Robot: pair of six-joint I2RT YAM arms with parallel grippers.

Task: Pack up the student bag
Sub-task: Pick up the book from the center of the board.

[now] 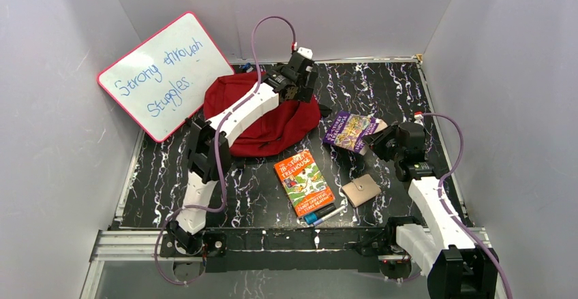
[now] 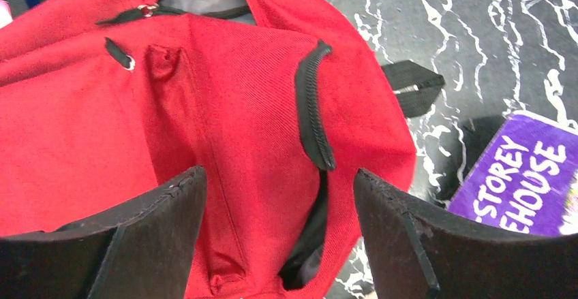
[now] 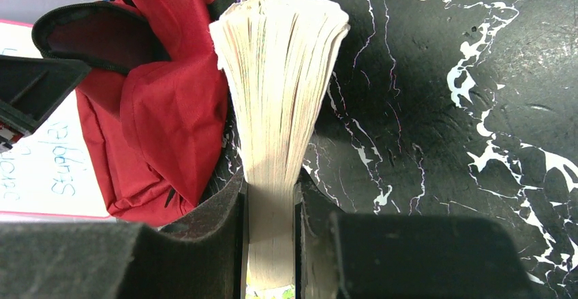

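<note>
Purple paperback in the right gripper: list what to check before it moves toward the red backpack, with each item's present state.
1. Right gripper clamped on the purple paperback book, page edges between both fingers: ok.
2. Soft dark-red fabric backpack unzipped, its black-zippered mouth gaping: ok.
3. Left gripper holding that mouth open: not ok; it hovers open above the fabric, gripping nothing.
4. Mouth wide enough for the book: cannot tell.
5. Orange paperback and beige wallet lying off the likely route to the backpack: ok.
</note>
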